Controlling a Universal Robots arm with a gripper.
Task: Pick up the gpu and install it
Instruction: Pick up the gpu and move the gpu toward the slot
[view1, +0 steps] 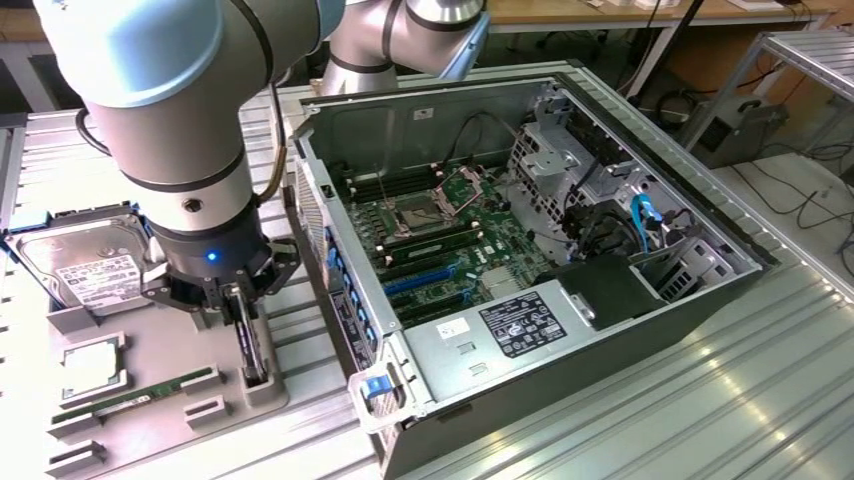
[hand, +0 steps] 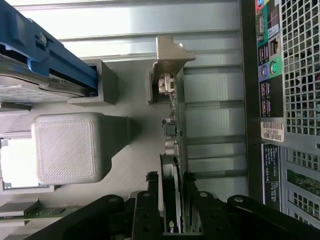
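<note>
The end effector is spread, its fingers straddling the gpu. The gpu stands on edge in the gray holder beside the case.

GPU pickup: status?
Gripper open, astride gpu. Card on edge in holder, not lifted. Nothing in the way.
</note>
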